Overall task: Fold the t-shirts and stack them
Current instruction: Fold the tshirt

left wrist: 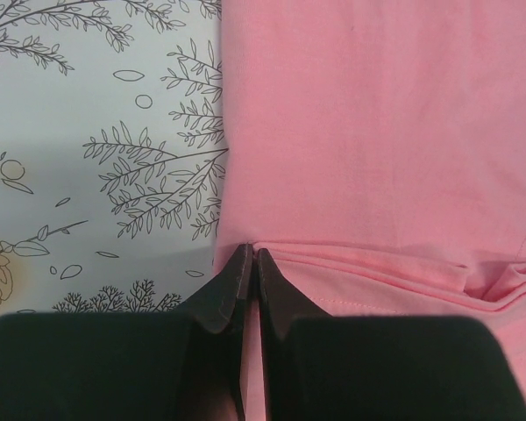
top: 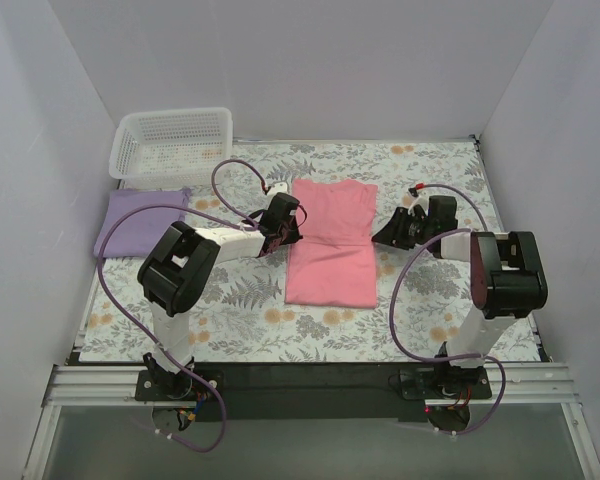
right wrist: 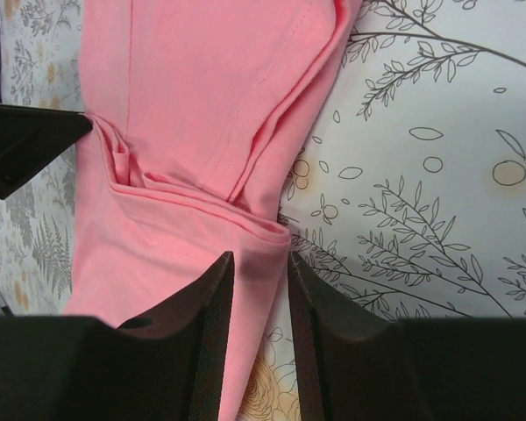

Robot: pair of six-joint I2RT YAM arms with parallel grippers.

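The salmon-pink t-shirt (top: 330, 245) lies part-folded in the middle of the floral tablecloth, with a crosswise crease halfway up. My left gripper (top: 292, 226) is at its left edge. In the left wrist view its jaws (left wrist: 252, 251) are shut, pinching the pink cloth (left wrist: 377, 132) right at the crease. My right gripper (top: 384, 233) is at the shirt's right edge. Its jaws (right wrist: 259, 256) stand apart over the folded pink edge (right wrist: 263, 235) without pressing it. The lavender t-shirt (top: 142, 222) lies folded at the left.
A white lattice basket (top: 172, 143) stands at the back left, just behind the lavender shirt. The floral tablecloth (top: 240, 320) covers the table, with white walls on three sides. Purple cables loop over both arms.
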